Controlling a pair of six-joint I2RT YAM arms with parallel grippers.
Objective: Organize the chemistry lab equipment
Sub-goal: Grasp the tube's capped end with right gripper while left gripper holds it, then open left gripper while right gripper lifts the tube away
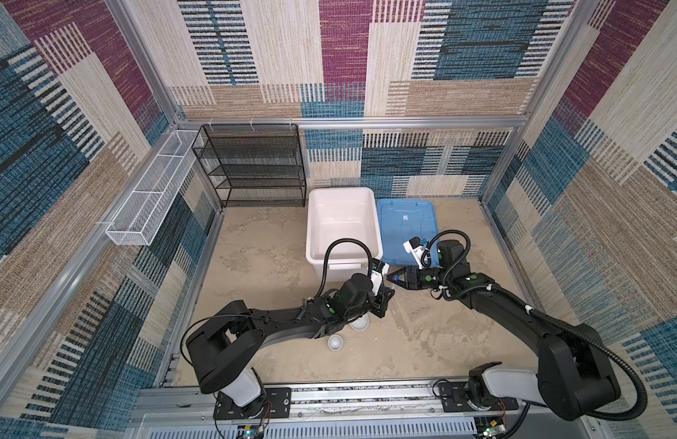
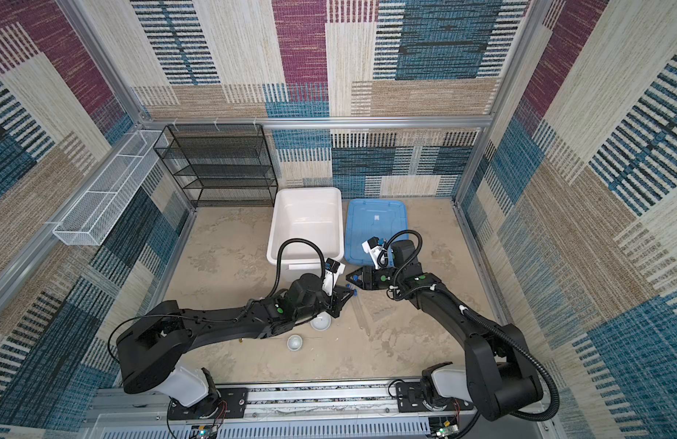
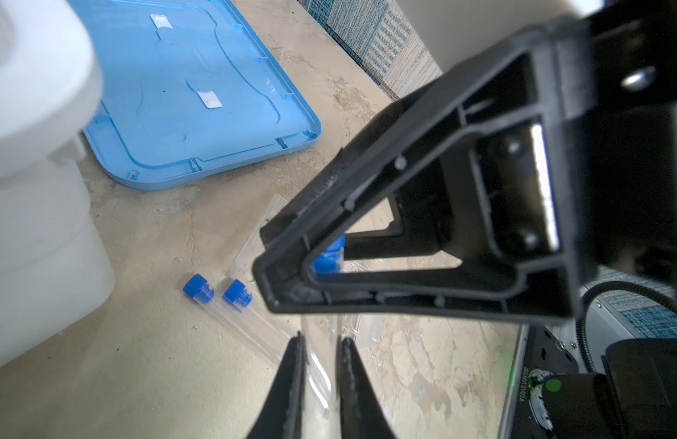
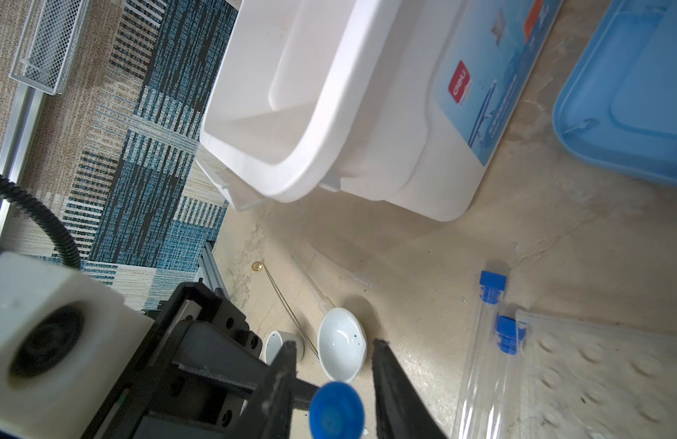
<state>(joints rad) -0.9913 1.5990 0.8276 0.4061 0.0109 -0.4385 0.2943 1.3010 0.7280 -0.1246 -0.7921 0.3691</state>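
My left gripper (image 3: 321, 342) is shut on a clear tube (image 3: 323, 365) and holds it above the floor. The tube's blue cap (image 4: 337, 412) sits between the fingers of my right gripper (image 4: 335, 343), which is open with a small gap on each side of the cap. In both top views the two grippers meet in front of the bin, left (image 1: 386, 294) and right (image 1: 390, 279). Two more blue-capped tubes (image 3: 198, 288) (image 3: 236, 294) lie on the floor beside the clear plastic rack (image 4: 595, 372). Also on the floor are a white bowl (image 4: 340, 349), a smaller bowl (image 4: 278, 344), a brass-tipped rod (image 4: 257, 267) and a thin pipette (image 4: 352, 275).
The white bin (image 1: 310, 228) stands open just behind the grippers, with its blue lid (image 1: 405, 224) flat on the floor to its right. A black mesh shelf (image 1: 253, 167) stands at the back left. On the left wall hangs a white mesh basket (image 1: 147, 205).
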